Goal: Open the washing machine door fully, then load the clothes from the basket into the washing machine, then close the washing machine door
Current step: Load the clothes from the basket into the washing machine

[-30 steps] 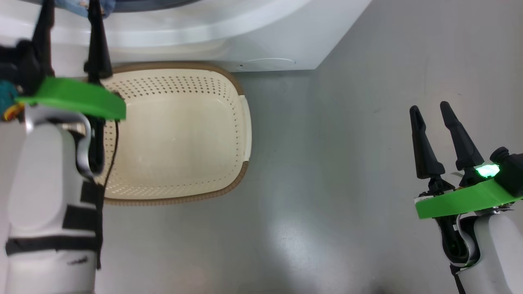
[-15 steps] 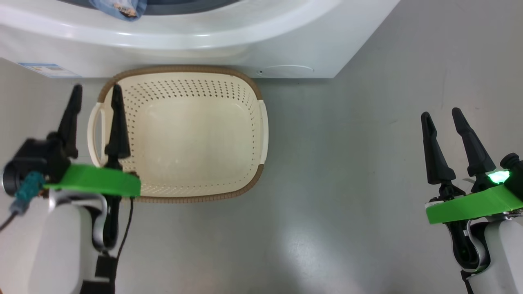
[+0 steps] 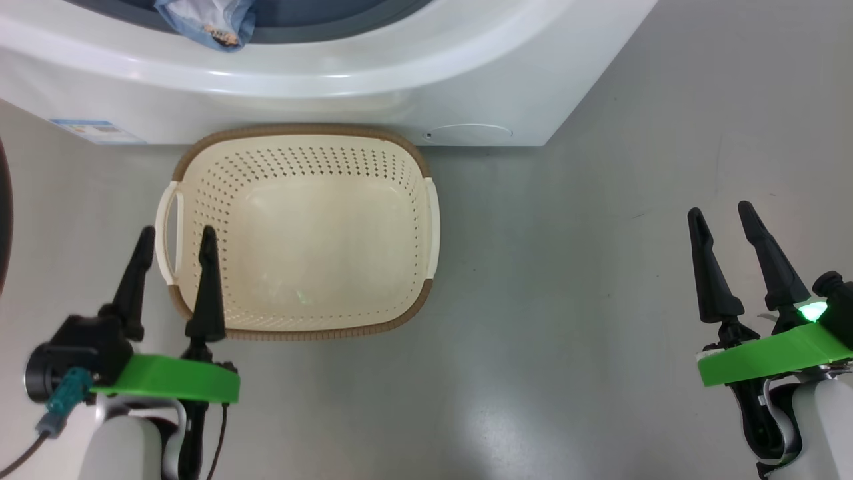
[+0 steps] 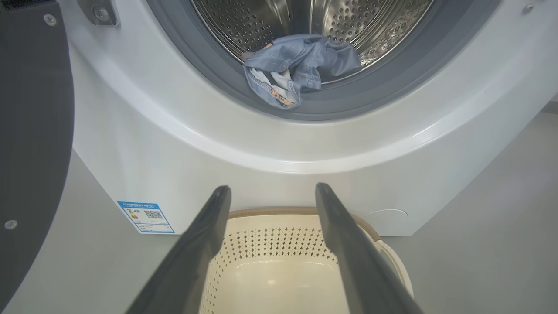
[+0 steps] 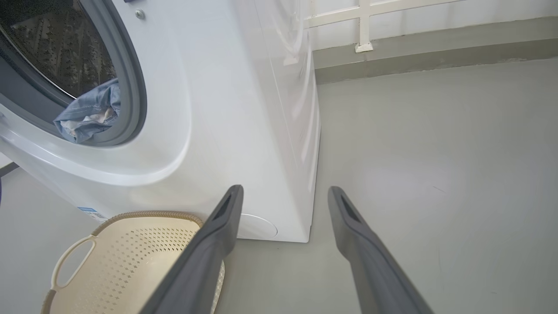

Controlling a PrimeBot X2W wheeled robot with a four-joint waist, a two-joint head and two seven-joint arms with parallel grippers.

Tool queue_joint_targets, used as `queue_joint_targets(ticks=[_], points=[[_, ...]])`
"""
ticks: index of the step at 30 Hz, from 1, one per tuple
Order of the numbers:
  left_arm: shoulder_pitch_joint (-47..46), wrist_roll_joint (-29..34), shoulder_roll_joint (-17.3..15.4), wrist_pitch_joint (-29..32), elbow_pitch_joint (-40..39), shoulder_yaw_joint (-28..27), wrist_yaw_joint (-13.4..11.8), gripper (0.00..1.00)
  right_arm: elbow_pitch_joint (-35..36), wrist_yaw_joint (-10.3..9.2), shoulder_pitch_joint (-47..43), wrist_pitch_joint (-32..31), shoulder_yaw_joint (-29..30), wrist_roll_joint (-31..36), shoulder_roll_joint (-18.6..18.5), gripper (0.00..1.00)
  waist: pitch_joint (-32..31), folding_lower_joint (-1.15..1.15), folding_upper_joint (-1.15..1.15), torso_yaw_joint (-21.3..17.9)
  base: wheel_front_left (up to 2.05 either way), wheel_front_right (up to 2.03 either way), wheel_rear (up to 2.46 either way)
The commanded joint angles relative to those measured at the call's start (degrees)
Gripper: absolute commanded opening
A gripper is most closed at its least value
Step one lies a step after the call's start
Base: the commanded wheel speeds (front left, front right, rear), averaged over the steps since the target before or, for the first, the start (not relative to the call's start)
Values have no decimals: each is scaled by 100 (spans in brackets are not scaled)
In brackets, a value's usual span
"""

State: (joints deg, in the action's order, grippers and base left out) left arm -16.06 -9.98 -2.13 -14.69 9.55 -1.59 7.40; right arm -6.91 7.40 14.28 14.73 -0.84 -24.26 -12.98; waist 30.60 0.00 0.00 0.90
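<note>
I judge loading done: the basket point(image 3: 300, 128) is empty, the clothes point(image 4: 301, 65) lie in the drum mouth point(image 4: 348, 26) at 12 o'clock, left gripper point(image 3: 177, 233) and right gripper point(image 3: 720, 210) both have jaws apart, only the washing machine door point(image 4: 30, 131) at 9 o'clock is left to close.

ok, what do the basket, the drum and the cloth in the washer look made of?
Basket: likely smooth cream plastic, by the moulded holes; brown rim looks woven. Drum: probably steel, shiny and perforated, it mirrors light. Cloth: soft blue fabric, creased and hemmed.
</note>
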Motion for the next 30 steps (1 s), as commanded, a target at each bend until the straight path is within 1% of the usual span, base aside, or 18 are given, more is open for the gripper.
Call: queue_joint_targets(ticks=[1,7,12,20,30], points=[[193,-28,-96,-30,-194,-188,9,100,99,9,-164,27,-96,57,-63,100,-28,0,0,-24,0,0,0],[363,-50,-83,-30,-302,-204,9,100,98,9,-193,27,-94,78,-45,100,-60,0,0,-42,0,0,0],[234,-75,-78,-30,-292,-155,9,100,101,9,-187,27,-87,87,-34,100,-20,0,0,-27,0,0,0],[-395,-107,-77,-30,-69,50,9,100,122,9,-99,27,-51,76,-11,100,127,0,0,-9,0,0,0],[-1379,-94,-203,-30,565,113,9,100,139,9,11,27,-47,71,57,100,287,0,0,-61,0,0,0]])
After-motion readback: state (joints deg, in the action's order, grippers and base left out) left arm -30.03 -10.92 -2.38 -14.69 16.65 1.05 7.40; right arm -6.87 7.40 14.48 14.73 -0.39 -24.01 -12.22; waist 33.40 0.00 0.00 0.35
